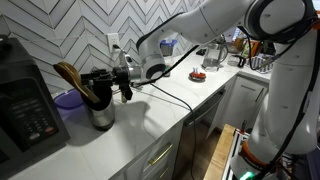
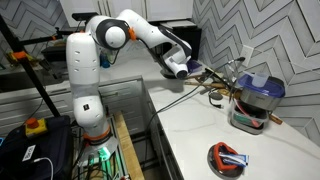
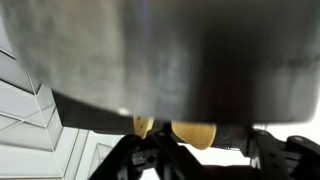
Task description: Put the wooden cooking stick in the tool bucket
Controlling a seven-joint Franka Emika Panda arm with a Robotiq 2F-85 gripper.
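Counter scene with arm extended. The gripper is held level with the rim of the bucket, which stands just ahead of and slightly below the fingertips. The jaws are spread partway, though whether they are moving cannot be told, as the fingers are seen only as dark shapes in every view. The stick is seen standing in the bucket, its oval head raised above the rim and leaning away from the gripper; a second wooden head beside it cannot be clearly separated from it. In the wrist view, the bucket wall fills the upper frame close in front of the gripper, and two pale wooden pieces are visible between them. A purple bowl is set beyond the bucket, and a black appliance further beyond the gripper. A plate with a red item lies well behind the gripper on the white counter.
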